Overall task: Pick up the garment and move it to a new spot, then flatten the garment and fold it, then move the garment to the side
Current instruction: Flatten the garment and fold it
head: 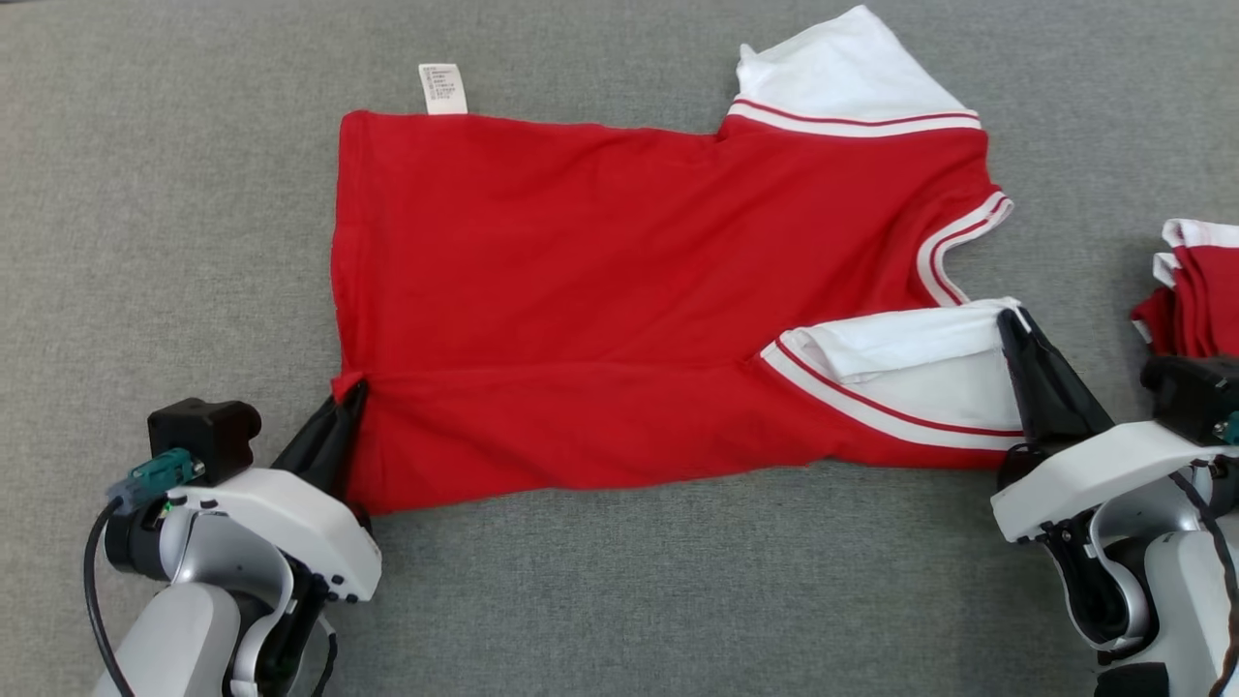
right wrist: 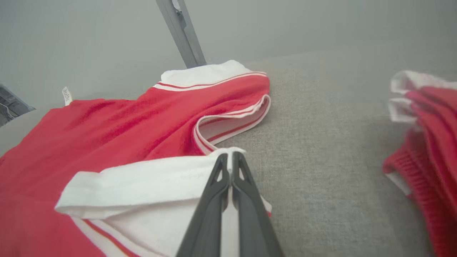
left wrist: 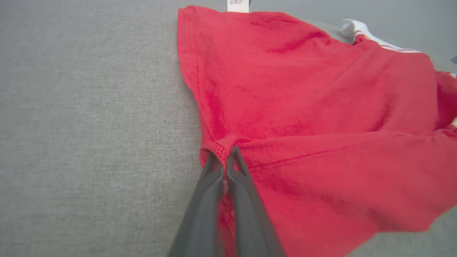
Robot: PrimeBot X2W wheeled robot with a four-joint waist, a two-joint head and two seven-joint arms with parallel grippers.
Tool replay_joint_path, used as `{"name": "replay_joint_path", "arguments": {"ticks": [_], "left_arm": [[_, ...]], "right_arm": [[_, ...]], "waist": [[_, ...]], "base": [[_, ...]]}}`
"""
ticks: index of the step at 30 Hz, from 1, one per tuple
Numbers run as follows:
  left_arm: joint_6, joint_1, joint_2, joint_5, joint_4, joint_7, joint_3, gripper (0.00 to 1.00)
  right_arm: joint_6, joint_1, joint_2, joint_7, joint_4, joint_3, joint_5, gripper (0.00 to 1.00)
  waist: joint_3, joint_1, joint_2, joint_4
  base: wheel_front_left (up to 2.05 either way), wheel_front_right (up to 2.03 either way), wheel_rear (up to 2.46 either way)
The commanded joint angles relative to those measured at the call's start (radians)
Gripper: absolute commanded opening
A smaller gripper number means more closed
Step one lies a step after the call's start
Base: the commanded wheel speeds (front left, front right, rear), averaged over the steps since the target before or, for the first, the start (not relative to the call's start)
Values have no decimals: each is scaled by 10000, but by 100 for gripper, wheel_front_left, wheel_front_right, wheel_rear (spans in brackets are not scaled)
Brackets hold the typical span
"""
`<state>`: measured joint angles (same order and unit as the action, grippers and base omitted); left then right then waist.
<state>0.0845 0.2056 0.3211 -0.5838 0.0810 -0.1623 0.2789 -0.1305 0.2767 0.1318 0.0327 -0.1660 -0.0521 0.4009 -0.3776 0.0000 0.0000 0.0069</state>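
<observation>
The garment [head: 619, 290] is a red T-shirt with white sleeves and red-striped white trim, lying sideways on the grey cloth surface, its near long edge folded over onto the body. My left gripper [head: 350, 392] is shut on the red hem corner [left wrist: 223, 147] at the lower left. My right gripper [head: 1007, 318] is shut on the edge of the near white sleeve [right wrist: 160, 182], which lies folded over the red body. The far sleeve [head: 842, 77] lies flat at the top right, the collar [right wrist: 228, 121] between the sleeves. A white care label [head: 443, 89] sticks out at the far hem.
A stack of folded red and white garments [head: 1195, 290] lies at the right edge, close to my right wrist, and shows blurred in the right wrist view [right wrist: 425, 150]. Bare grey surface [head: 165, 242] spreads left of the shirt. A grey metal post [right wrist: 182, 34] stands behind it.
</observation>
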Motion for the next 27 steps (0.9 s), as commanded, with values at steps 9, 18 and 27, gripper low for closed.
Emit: {"name": "replay_joint_path", "arguments": {"ticks": [9, 18, 27], "left_arm": [[-257, 620, -169, 51, 929, 643, 15, 47], [264, 33, -330, 129, 855, 1673, -380, 100], [1726, -878, -309, 1352, -534, 3363, -729, 100]], "right_arm": [[-5, 3, -149, -375, -923, 35, 320, 0], [-5, -500, -234, -1371, -337, 295, 282, 100], [-5, -1462, -344, -2321, 1630, 931, -1456, 100]], "waist": [[-145, 0, 0, 102], [496, 0, 0, -49], [1754, 0, 0, -222]], "base": [[0, 0, 0], [0, 0, 0], [0, 0, 0]]}}
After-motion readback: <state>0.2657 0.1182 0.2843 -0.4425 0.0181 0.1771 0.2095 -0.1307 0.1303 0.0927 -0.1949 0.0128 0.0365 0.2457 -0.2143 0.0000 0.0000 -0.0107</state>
